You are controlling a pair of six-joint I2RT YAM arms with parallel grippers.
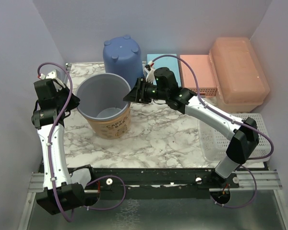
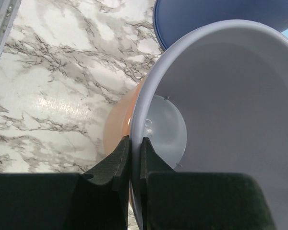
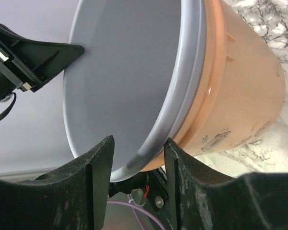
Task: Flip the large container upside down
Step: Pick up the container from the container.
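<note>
A translucent peach-orange rectangular box with a lid stands at the back right, apart from both grippers. The large container, a round orange bucket [image 1: 108, 125] with a grey inside, stands upright at the middle left. My left gripper [image 1: 74, 100] is shut on the bucket's left rim; in the left wrist view the gripper [image 2: 134, 141] pinches the grey rim [image 2: 139, 110]. My right gripper [image 1: 127, 97] is open at the bucket's right rim; in the right wrist view the gripper [image 3: 137, 141] straddles the rim of the bucket [image 3: 240, 86], with a gap on the inner side.
An upturned blue bucket [image 1: 121, 55] stands behind the orange one. A light blue box [image 1: 161, 60] and a pink perforated basket [image 1: 199, 74] lie at the back, right of the large container. A white perforated basket [image 1: 211, 143] sits at the front right.
</note>
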